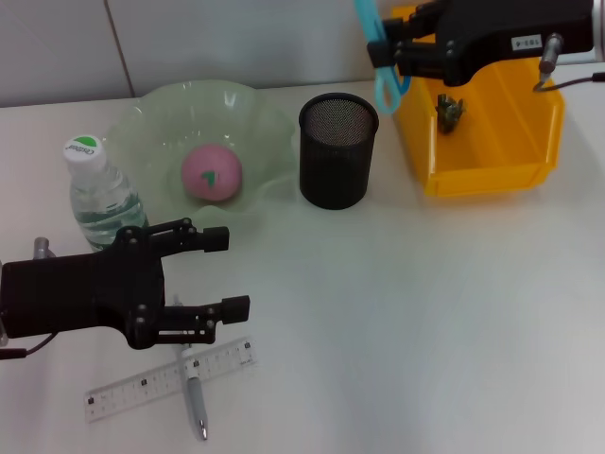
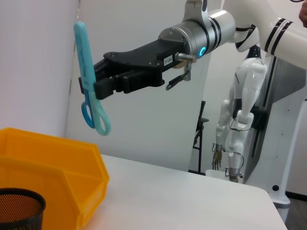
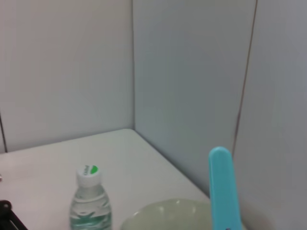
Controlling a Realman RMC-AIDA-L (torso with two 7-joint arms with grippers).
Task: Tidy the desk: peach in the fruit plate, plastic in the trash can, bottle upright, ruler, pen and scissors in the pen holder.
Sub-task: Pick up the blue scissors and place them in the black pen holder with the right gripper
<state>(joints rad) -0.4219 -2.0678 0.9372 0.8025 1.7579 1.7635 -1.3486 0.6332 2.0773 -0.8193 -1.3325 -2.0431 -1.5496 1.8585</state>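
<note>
My right gripper (image 1: 391,49) hangs high at the back, shut on the blue scissors (image 1: 382,59), which dangle handles down above the gap between the black mesh pen holder (image 1: 337,151) and the yellow trash can (image 1: 492,156). The left wrist view shows the same scissors (image 2: 84,57) clamped in that gripper (image 2: 96,82). Crumpled plastic (image 1: 449,111) lies in the trash can. The pink peach (image 1: 212,173) sits in the green fruit plate (image 1: 151,123). The bottle (image 1: 98,194) stands upright. My left gripper (image 1: 225,272) is open, held well higher than the clear ruler (image 1: 142,385) and the pen (image 1: 195,402).
A grey wall runs along the table's back edge. The pen holder stands between the plate and the trash can, close to both. White table surface stretches to the front right.
</note>
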